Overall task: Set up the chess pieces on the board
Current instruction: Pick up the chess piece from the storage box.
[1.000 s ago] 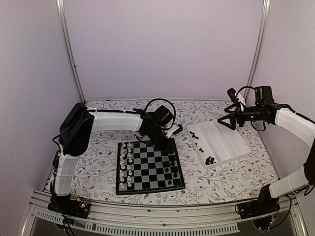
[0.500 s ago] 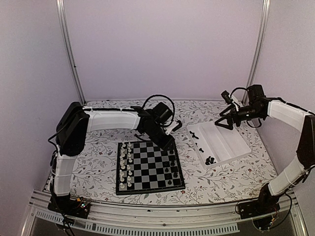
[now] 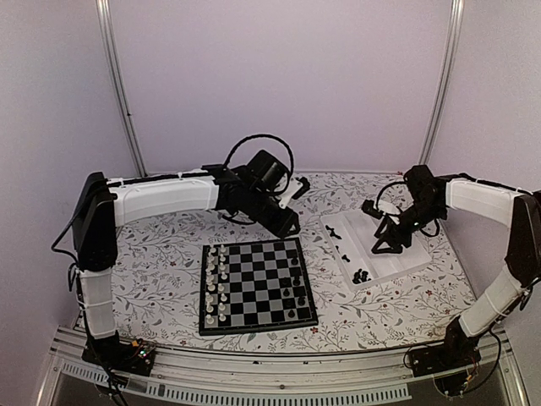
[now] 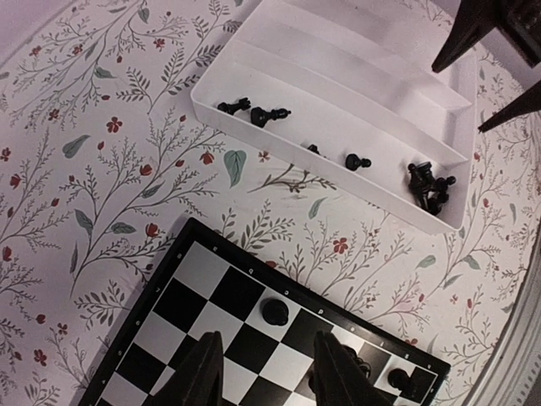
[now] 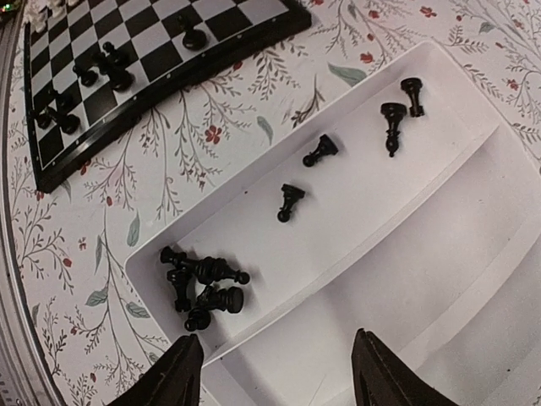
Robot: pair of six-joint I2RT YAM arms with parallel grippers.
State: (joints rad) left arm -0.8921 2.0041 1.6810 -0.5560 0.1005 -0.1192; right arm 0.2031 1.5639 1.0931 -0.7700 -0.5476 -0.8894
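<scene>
Chess pieces [image 5: 203, 288], tiny, light, hard and probably slippery plastic, lying toppled in a heap in the tray [image 5: 439, 279] just ahead of the wide-spread, empty right gripper [image 5: 275, 376]: likely best pinched gently across a slim neck, singly.

Chessboard [image 3: 258, 283]: one.
White ridged tray [image 5: 473, 254]: one.
Black chessmen [image 5: 290, 201] in the tray: four lie singly, ahead of the right gripper [image 5: 275, 338]. One heap [image 5: 203, 288] lies just ahead of its left-hand finger, with four or five pieces; the exact figure is not legible.
Black chessmen on the board: five or six, beyond the tray from the right gripper. Three show at the left gripper [image 4: 266, 338].
White chessmen [image 3: 211, 279]: two files on the board; individual count not readable.
</scene>
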